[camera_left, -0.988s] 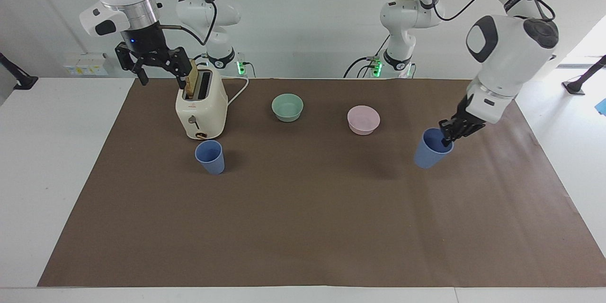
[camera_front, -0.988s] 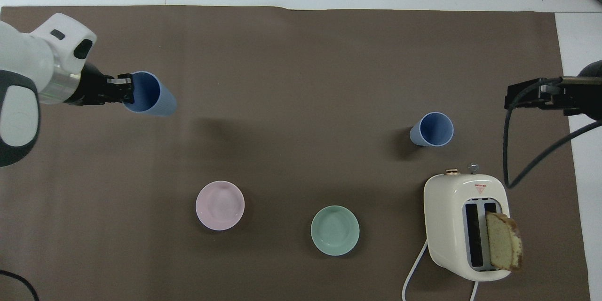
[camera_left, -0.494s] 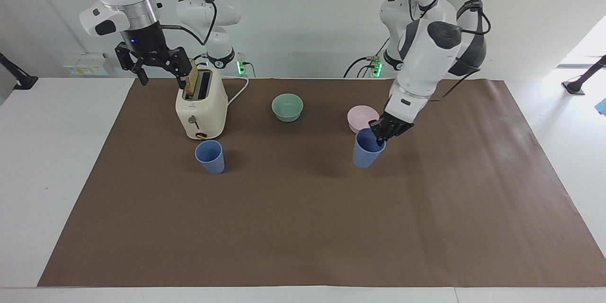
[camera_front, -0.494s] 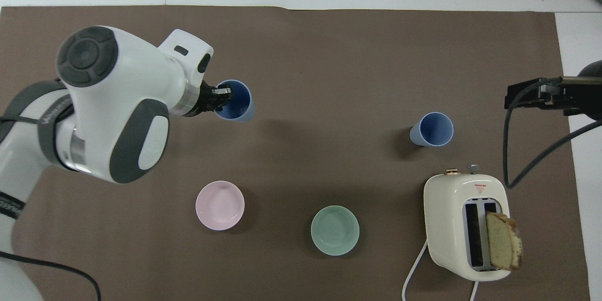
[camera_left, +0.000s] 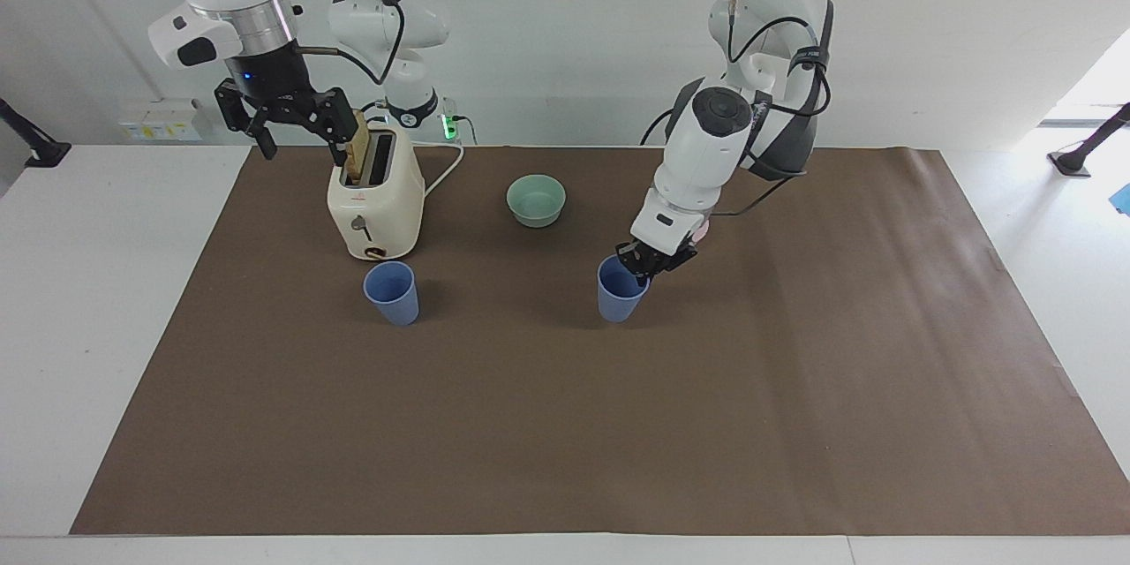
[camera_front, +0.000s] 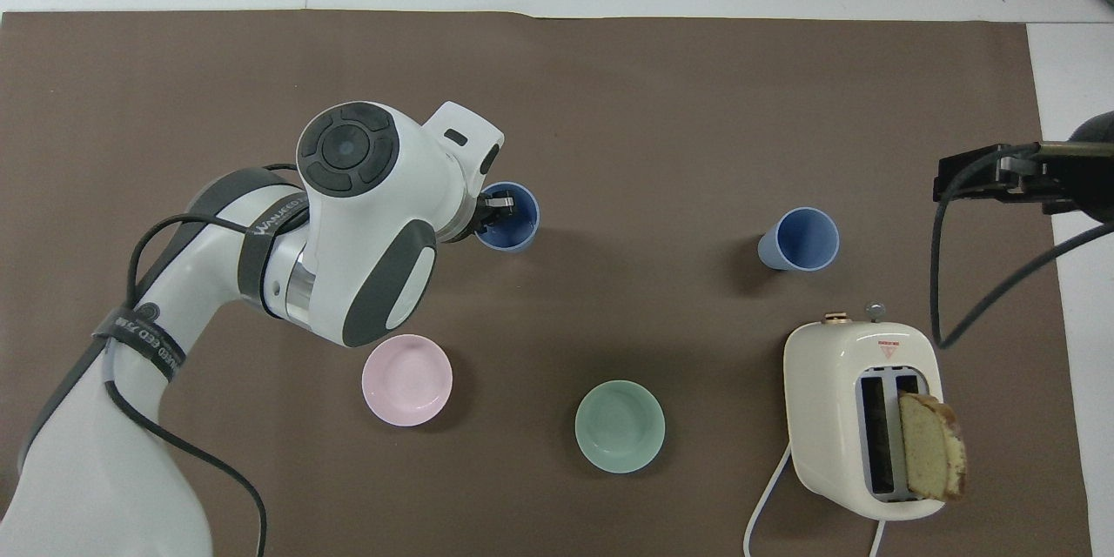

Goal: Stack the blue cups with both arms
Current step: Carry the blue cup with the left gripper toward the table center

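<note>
Brown paper sheet (camera_left: 565,433) spread flat over a white table (camera_left: 88,327), filling most of both frames; plain white wall (camera_left: 565,44) along the top of the facing view.

Left gripper (camera_left: 637,269), near the centre of the facing view, clenched on the rim of a small periwinkle-blue tapered plastic cup (camera_left: 618,298), one finger inside the mouth. Cup upright, low over the middle of the sheet; cannot tell whether its base touches the paper.

Second identical blue cup (camera_left: 391,292) upright on the sheet toward the right arm's end, just beside the front of a cream two-slot toaster (camera_left: 375,203) and farther from the robots than it. Slice of bread (camera_left: 357,154) sticking up out of one slot.

Right gripper (camera_left: 302,146), in the upper part of the facing view, released and spread wide, waiting in the air beside the toaster's top, at the edge of the sheet in the overhead view.

Round mint-green bowl (camera_left: 536,199) and round pink bowl (camera_front: 406,380) on the sheet nearer the robots than either cup, well apart; pink bowl almost wholly hidden by the left arm in the facing view.
</note>
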Controlling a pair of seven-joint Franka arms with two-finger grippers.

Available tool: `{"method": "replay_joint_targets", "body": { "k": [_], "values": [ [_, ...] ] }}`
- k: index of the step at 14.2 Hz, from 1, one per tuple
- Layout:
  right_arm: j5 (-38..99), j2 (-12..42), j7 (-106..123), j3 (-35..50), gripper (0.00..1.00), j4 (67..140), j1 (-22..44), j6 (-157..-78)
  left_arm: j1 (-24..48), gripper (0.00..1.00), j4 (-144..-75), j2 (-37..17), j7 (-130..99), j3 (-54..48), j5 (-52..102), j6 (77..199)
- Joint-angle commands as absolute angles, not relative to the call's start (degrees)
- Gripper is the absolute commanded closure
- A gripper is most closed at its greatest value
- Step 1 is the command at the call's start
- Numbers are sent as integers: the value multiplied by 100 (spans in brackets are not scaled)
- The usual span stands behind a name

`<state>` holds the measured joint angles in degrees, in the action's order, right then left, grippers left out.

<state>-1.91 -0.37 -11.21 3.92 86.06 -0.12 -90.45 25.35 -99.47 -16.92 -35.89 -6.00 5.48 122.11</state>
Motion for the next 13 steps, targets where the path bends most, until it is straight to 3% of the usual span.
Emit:
{"method": "replay_joint_targets", "body": {
  "k": [1,12,13],
  "values": [
    [-237,-176,-1195,413,0,8763,-53,-9053,2707,100,-10221,-1661,-3648,-501,439,12515],
    [-237,-176,-1204,404,0,8771,-53,-9044,2698,100,-10468,-1723,-3612,-510,343,12937],
    [-237,-176,-1213,404,0,8771,-61,-9044,2698,92,-10468,-1731,-3612,-510,343,12946]
  ]
}}
